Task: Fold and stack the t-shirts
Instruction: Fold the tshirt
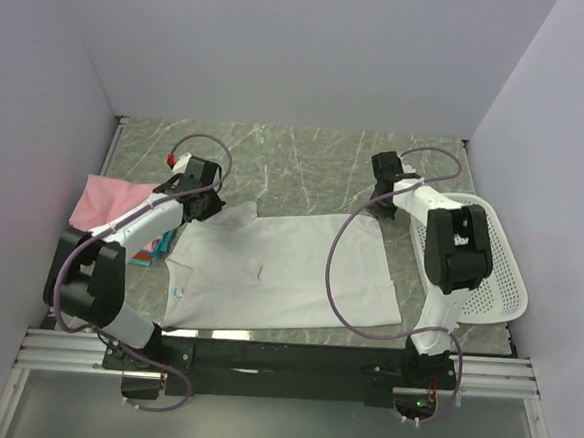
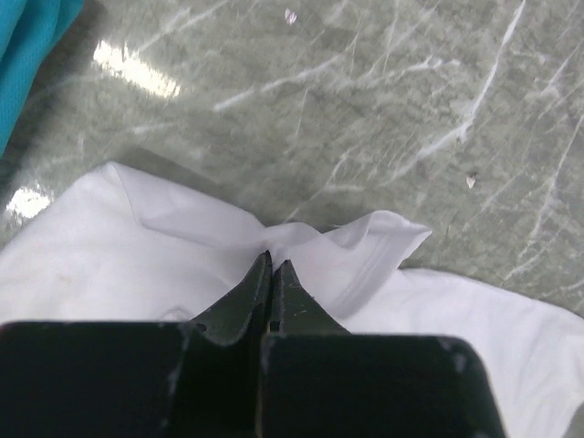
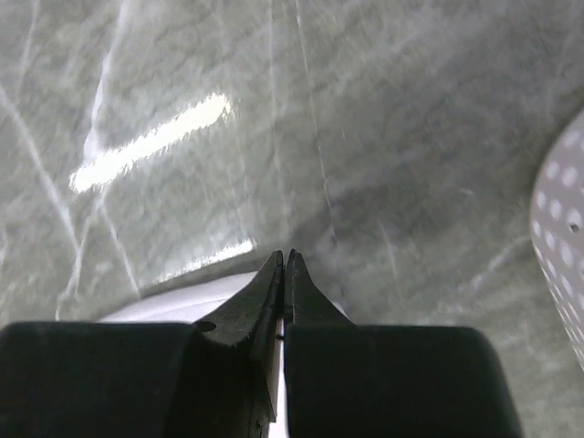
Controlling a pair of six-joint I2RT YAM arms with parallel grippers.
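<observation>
On the left, the pink t-shirt (image 1: 111, 198) is partly hidden under the left arm (image 1: 131, 230). Only a small bit of the teal t-shirt (image 1: 149, 254) peeks out beside that arm.

The left gripper (image 1: 205, 205) is shut tight. It pinches a bunched-up far corner of the white t-shirt (image 1: 278, 273). That shirt lies flat in the middle of the table (image 1: 306, 155), with its neck to the left. Its near edge sits close to the table's near edge. Open table lies past its far edge.

The right gripper (image 1: 383, 207) is shut tight on the shirt's far right corner. Its wrist view is blurry, and a thin white strip shows between the fingers.

The white basket (image 1: 494, 268) is just beside the shirt, partly hidden behind the right arm (image 1: 456, 246).
</observation>
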